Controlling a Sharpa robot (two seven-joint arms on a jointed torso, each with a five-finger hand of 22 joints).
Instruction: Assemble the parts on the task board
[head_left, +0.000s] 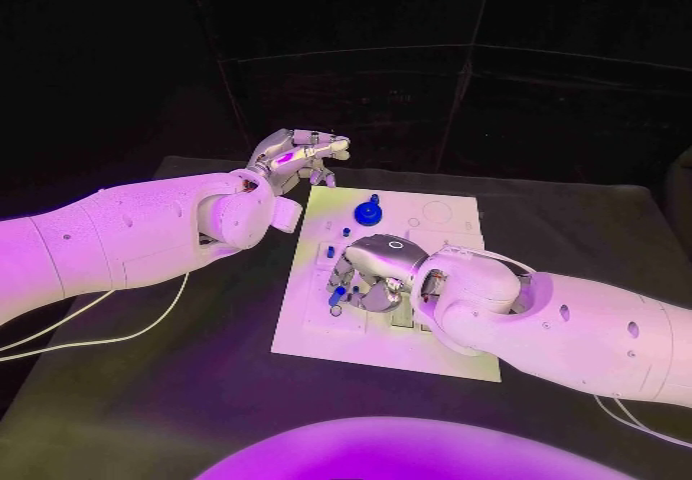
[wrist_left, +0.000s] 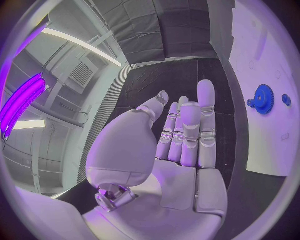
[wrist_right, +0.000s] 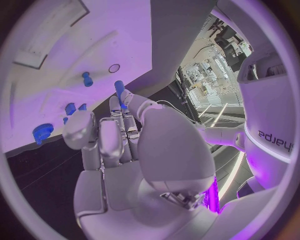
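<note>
Right hand (head_left: 378, 272) over the white board (head_left: 450, 228) mid-desk, pinching a small blue peg (wrist_right: 119, 88), left hand (head_left: 296, 155) empty, fingers straight, off the board's far-left corner, blue gear (head_left: 369, 212) near the board's far edge

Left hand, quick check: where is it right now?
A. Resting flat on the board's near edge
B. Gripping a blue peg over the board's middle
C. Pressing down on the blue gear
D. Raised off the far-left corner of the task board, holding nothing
D: the left hand hangs beyond the task board corner, its fingers straight and bare, with the blue gear apart from it.
</note>
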